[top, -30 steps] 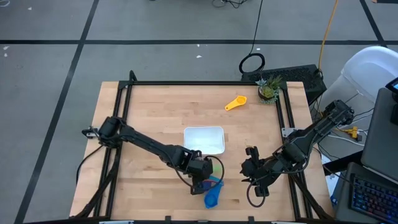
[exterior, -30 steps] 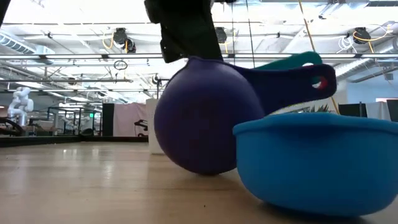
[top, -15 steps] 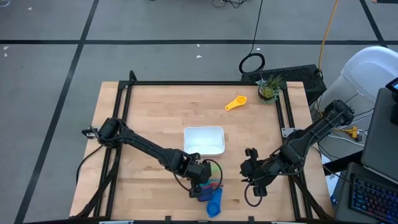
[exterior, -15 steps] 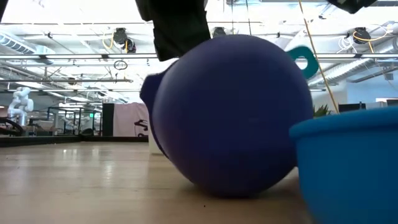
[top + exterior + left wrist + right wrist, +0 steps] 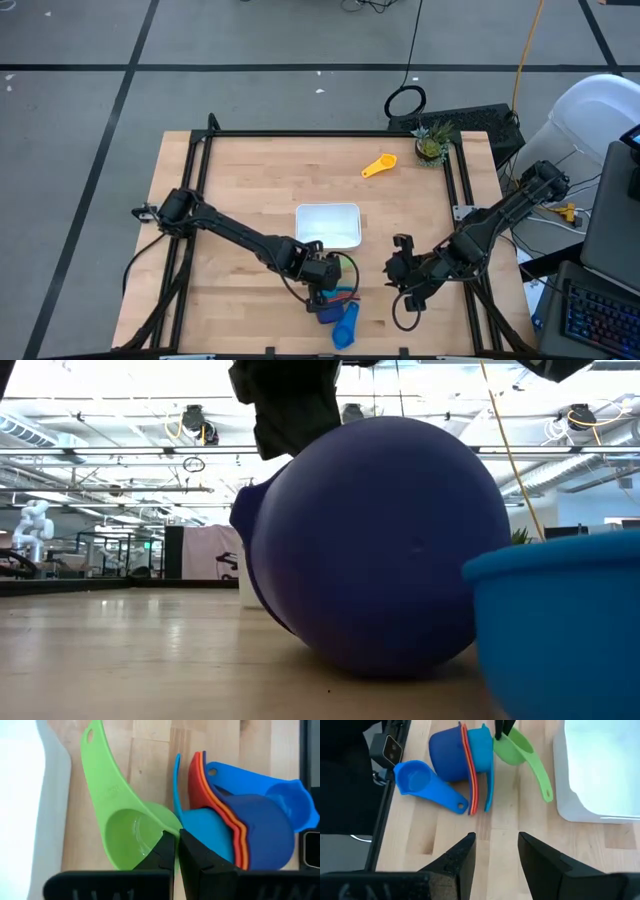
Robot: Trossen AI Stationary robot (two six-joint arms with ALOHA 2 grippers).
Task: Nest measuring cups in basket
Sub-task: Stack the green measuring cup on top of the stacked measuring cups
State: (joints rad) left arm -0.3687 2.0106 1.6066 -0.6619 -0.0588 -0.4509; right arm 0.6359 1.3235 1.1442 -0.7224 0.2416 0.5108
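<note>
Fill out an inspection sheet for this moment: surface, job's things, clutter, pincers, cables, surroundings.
Surface: wooden table.
Job's things: white basket holds no cups; green cup, tipped nested stack and light blue cup near front edge; yellow cup far back.
Clutter: potted plant.
Pincers: left pincer shut at green cup's rim; right pincer open, waiting.
Cables: black coil, yellow cable on floor.
Surroundings: keyboard.
</note>
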